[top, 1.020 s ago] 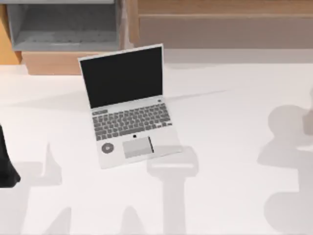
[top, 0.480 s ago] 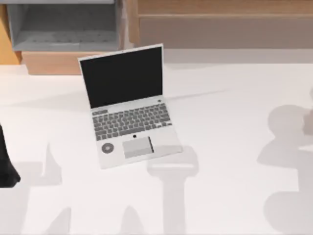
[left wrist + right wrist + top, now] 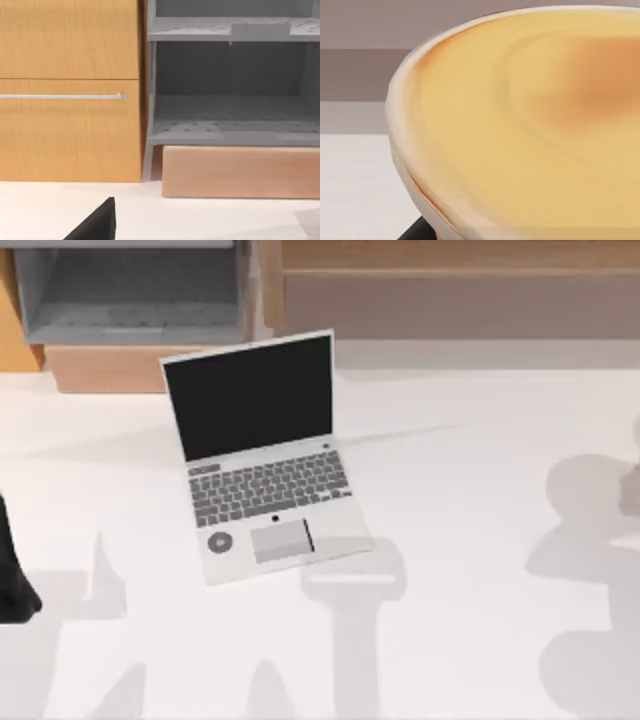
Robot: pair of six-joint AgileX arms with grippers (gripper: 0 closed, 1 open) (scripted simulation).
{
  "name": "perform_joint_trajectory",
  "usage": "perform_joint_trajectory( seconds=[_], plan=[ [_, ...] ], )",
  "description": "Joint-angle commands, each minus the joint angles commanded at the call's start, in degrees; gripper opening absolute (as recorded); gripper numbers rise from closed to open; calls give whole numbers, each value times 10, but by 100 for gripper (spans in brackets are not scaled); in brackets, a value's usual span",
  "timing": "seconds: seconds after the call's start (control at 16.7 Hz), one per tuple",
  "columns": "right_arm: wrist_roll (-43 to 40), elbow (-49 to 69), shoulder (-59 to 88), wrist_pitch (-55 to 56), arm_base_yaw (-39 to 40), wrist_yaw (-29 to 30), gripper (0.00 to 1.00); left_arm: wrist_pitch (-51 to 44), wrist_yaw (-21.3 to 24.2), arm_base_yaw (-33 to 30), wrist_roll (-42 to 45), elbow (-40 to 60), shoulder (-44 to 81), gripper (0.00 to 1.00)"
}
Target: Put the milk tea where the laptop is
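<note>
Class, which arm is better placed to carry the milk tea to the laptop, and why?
Right. Its wrist view looks closely onto the milk tea, while the left wrist view faces the cabinet, away from the laptop.

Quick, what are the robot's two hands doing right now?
Left gripper: at the table's left edge, cannot be told.
Right gripper: cannot be told; its wrist camera is right up against the milk tea.

Bright even light; soft grey shadows on table.
</note>
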Motion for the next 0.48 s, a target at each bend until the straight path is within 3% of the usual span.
perform_joint_trajectory(
  seconds=[0.48],
  plan=[
    [1,1,-24,-26,-1,0,0,0,0,0,0,0,0,100]
  ],
)
